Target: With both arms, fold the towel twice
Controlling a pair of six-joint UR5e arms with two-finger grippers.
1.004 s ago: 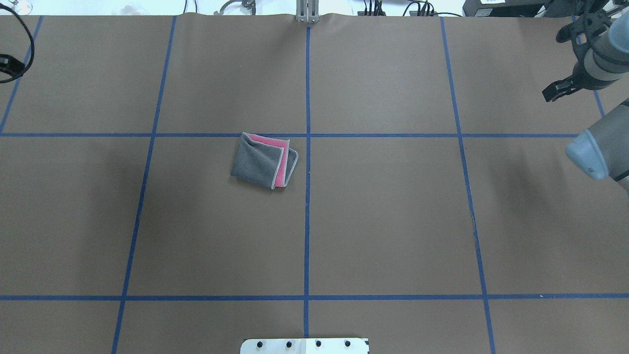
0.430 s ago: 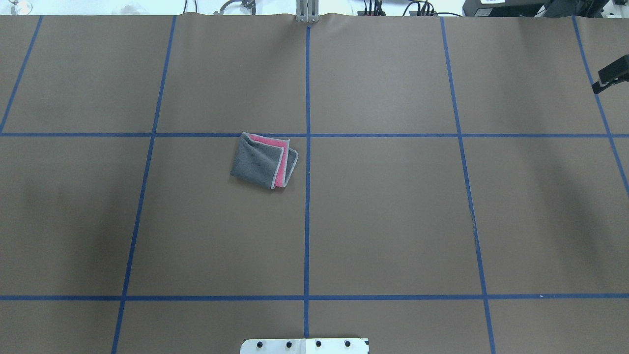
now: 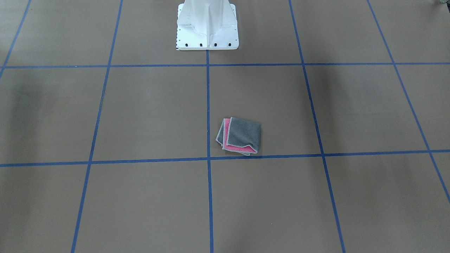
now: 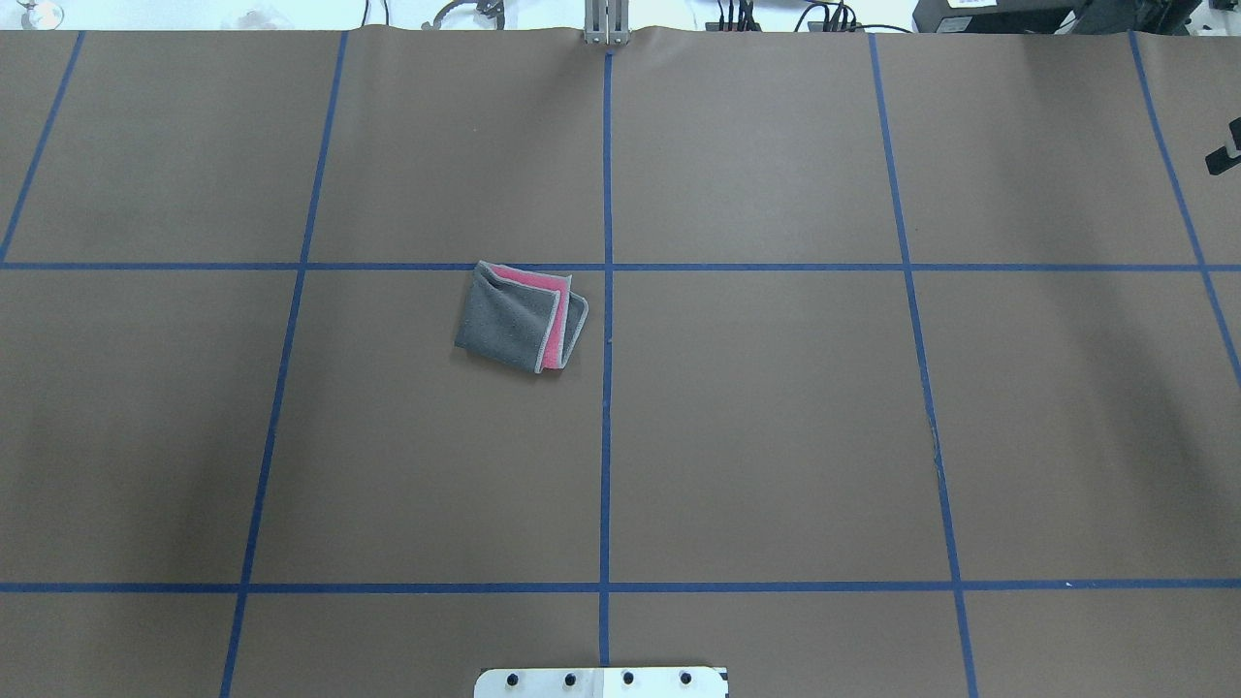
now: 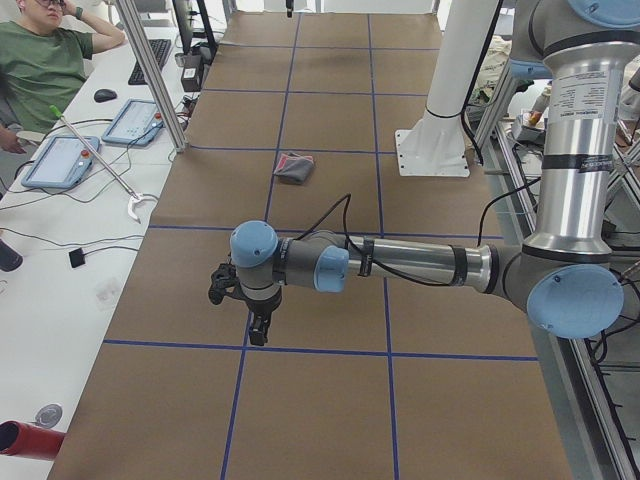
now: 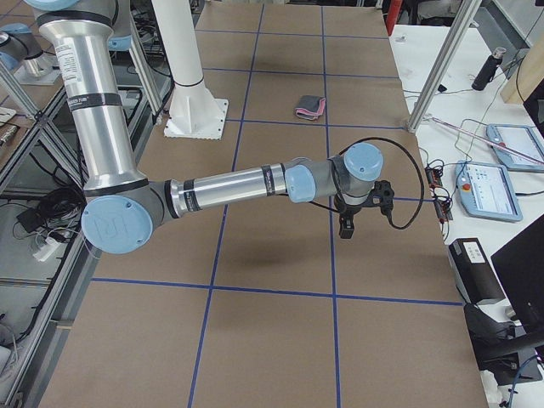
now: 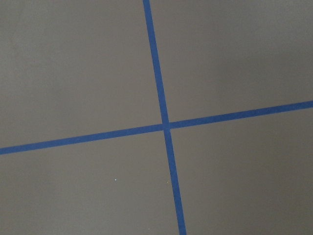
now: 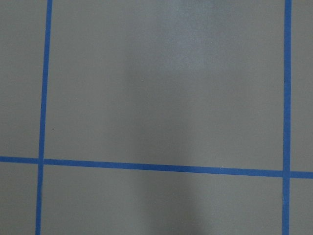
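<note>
The towel (image 4: 521, 316) lies folded into a small square just left of the table's centre line, dark grey on top with a pink strip along its right edge; it also shows in the front-facing view (image 3: 240, 137). Nothing touches it. The left arm's gripper (image 5: 250, 318) hangs over the table's left end, far from the towel (image 5: 293, 166); I cannot tell whether it is open or shut. The right arm's gripper (image 6: 347, 228) hangs over the right end, away from the towel (image 6: 310, 107), and only a black sliver (image 4: 1224, 155) of it shows overhead; its state cannot be told.
Blue tape lines divide the brown table (image 4: 776, 436) into squares. The white pedestal base (image 3: 207, 35) stands at the robot's side. A seated person (image 5: 45, 60) and tablets (image 5: 60, 160) are at a side bench beyond the far edge, with metal posts (image 5: 150, 70) along it.
The right arm has pulled out of the overhead view to the right, leaving only a black tip at the edge. The black cable loop at the left edge is gone. The towel has not moved.
</note>
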